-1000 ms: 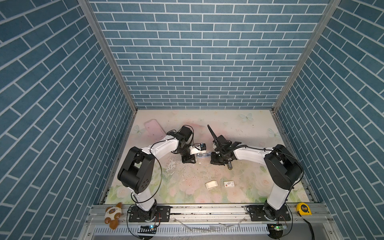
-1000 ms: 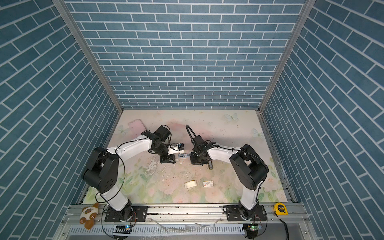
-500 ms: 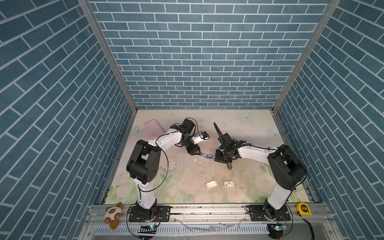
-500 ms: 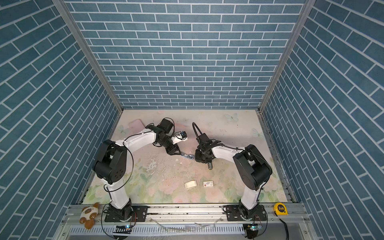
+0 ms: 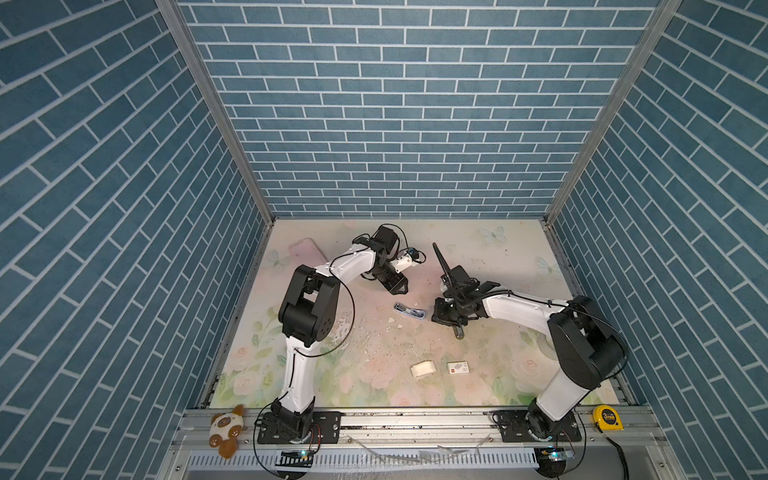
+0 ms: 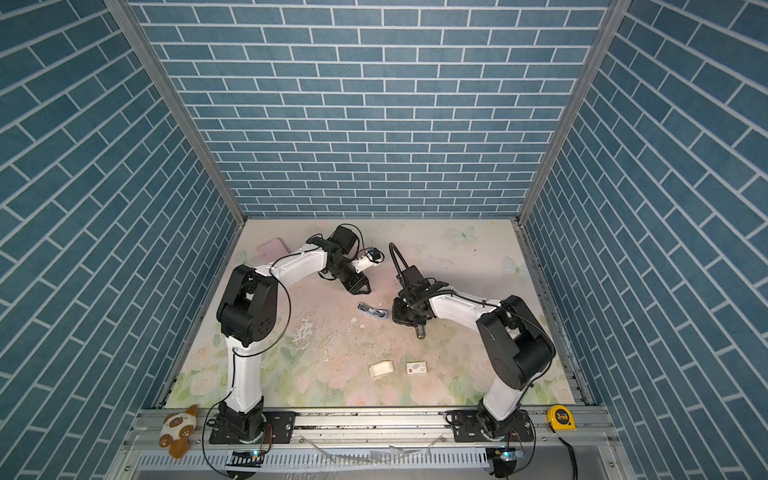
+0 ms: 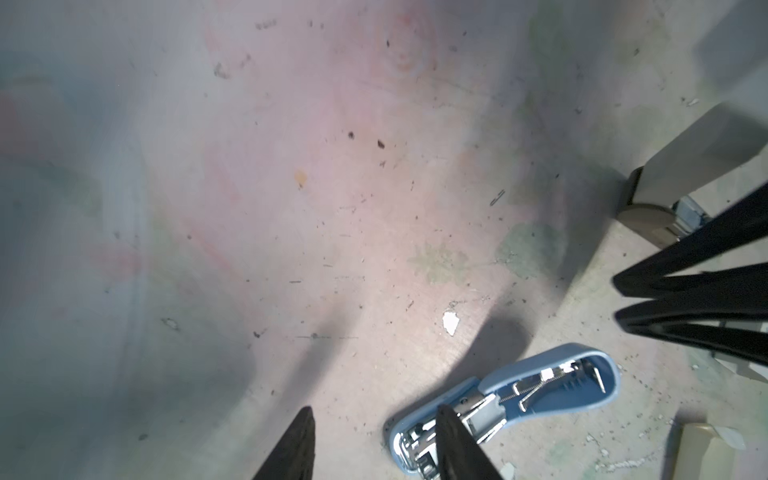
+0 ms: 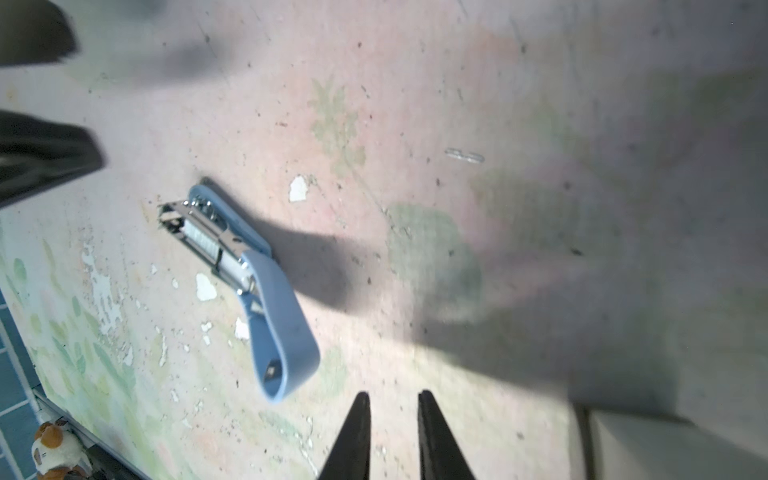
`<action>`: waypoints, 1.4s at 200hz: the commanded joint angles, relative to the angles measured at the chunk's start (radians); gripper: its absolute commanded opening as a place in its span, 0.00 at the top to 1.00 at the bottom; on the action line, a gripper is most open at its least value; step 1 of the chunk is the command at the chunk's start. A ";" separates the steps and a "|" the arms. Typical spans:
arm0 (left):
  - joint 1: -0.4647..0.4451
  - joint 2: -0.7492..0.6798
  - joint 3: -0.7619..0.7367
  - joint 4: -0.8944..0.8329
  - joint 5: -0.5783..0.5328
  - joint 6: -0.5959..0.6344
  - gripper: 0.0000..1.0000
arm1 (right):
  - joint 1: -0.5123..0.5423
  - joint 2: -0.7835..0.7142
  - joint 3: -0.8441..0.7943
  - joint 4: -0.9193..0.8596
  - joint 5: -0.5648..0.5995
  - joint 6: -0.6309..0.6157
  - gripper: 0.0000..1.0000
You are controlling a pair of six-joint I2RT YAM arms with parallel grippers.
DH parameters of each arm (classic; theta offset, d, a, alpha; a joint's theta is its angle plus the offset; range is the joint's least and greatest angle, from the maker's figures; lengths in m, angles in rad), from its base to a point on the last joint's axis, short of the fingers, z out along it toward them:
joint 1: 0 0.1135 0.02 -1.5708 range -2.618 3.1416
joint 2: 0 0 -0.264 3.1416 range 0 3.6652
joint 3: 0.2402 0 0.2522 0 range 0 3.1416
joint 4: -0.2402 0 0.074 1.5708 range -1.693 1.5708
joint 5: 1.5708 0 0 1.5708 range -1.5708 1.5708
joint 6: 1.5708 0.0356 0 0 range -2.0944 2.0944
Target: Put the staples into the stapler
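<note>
- Right gripper (image 8: 393, 399): fingers narrowly parted, empty. The blue stapler (image 8: 266, 299) lies just ahead, hinged open, magazine exposed for loading.
- Left gripper (image 7: 375, 415): parted, empty, near the stapler's metal end.
- Staples: none gripped; cannot tell whether the magazine holds any.
- Card tray (image 5: 423, 368) and sleeve (image 5: 457, 367) lie nearer the front than both grippers.

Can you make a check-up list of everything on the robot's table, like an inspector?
Surface: flowery mat, scuffed, with white flakes.
Job's things: blue stapler lying open mid-mat; white card tray and red-marked sleeve nearer the front; loose staples not made out.
Clutter: pink flat case at back left; plush toy and yellow tape measure on the front rail.
Claws: left claw open, empty, near the stapler; right claw slightly open, empty.
Cables: black cables loop along both arms.
Surroundings: blue brick-pattern walls.
</note>
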 commanded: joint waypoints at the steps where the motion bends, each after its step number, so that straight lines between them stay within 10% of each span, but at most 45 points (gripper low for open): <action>1: -0.009 0.007 0.020 -0.091 -0.035 -0.034 0.56 | -0.003 -0.090 -0.026 -0.061 0.024 0.034 0.78; 280: -0.043 -0.200 -0.289 -0.201 -0.047 -0.035 0.55 | -0.004 -0.173 -0.068 -0.042 -0.004 0.013 0.77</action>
